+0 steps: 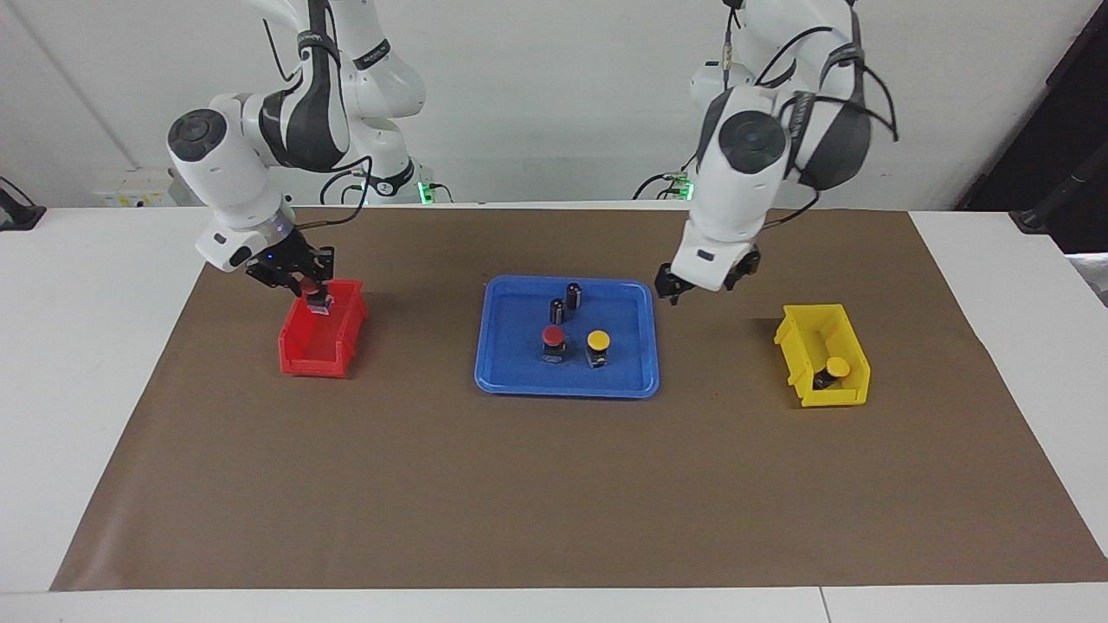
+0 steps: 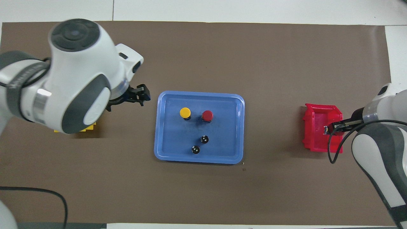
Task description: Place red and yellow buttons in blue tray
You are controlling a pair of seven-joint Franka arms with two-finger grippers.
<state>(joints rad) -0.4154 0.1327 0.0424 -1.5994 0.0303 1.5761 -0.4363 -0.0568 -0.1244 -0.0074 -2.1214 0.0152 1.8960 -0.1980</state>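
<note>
The blue tray (image 1: 502,372) (image 2: 162,149) lies mid-table. In it stand a red button (image 1: 553,337) (image 2: 207,115), a yellow button (image 1: 597,341) (image 2: 185,112) and two dark capless cylinders (image 1: 565,303). A second yellow button (image 1: 836,368) sits in the yellow bin (image 1: 801,333). My right gripper (image 1: 312,292) (image 2: 330,128) is over the red bin (image 1: 316,350) (image 2: 313,133), shut on a second red button (image 1: 310,288). My left gripper (image 1: 705,283) (image 2: 142,96) is open and empty, over the mat between the tray and the yellow bin.
A brown mat (image 1: 554,484) covers the table. The red bin stands toward the right arm's end and the yellow bin toward the left arm's end. In the overhead view the left arm hides most of the yellow bin (image 2: 89,128).
</note>
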